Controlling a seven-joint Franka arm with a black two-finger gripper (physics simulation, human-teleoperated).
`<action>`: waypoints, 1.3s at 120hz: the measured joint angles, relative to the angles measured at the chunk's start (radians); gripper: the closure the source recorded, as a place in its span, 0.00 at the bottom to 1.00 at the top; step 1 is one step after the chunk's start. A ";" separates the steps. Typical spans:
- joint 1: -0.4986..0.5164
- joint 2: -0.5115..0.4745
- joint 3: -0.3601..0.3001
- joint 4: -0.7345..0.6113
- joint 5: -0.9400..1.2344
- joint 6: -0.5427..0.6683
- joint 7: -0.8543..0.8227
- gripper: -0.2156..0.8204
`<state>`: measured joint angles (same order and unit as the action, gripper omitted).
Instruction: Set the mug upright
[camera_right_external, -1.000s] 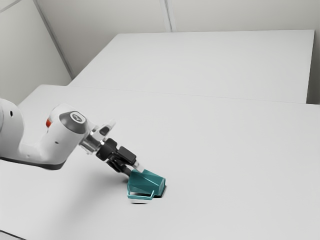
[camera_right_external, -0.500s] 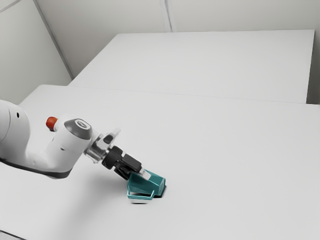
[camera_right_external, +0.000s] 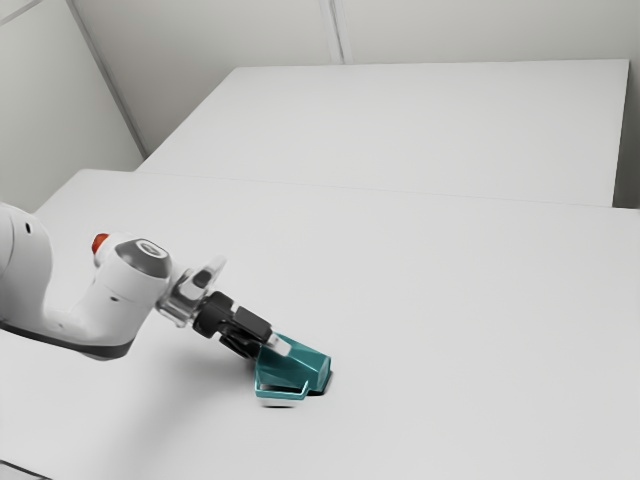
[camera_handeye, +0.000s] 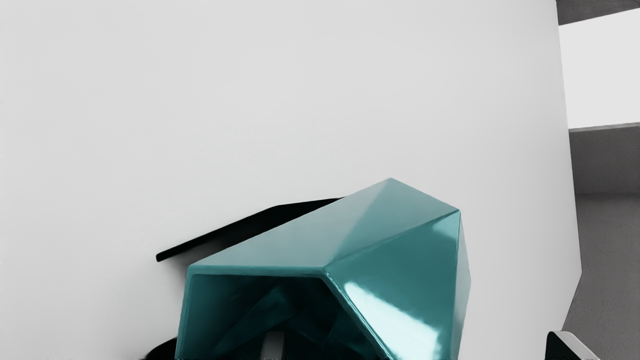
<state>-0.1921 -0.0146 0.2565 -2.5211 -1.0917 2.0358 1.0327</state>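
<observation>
Well, the teal mug (camera_right_external: 305, 365) lies on its side on the white desk (camera_right_external: 450, 300), well in from the far edge, its mouth toward the gripper (camera_right_external: 268, 349) (handle (camera_right_external: 282, 395) facing the exterior camera). The gripper stands wide, one fingertip (camera_handeye: 273, 346) inside the mouth, the other (camera_handeye: 575, 346) outside.

No words, numbers, brands or signs could be read. In the exterior view, a small, pale oval emblem (camera_right_external: 151, 249) sat on the dark grey rounded cap (camera_right_external: 143, 263) of the glossy white robot arm (camera_right_external: 105, 315); its design was too small to make out.
</observation>
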 joint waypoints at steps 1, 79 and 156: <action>0.001 0.000 0.000 -0.001 -0.001 0.000 0.001 0.26; 0.005 0.007 0.000 -0.011 -0.032 0.002 0.036 0.57; -0.059 -0.004 0.003 -0.010 -0.039 0.018 0.043 0.89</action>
<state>-0.2511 -0.0184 0.2598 -2.5316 -1.1310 2.0538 1.0760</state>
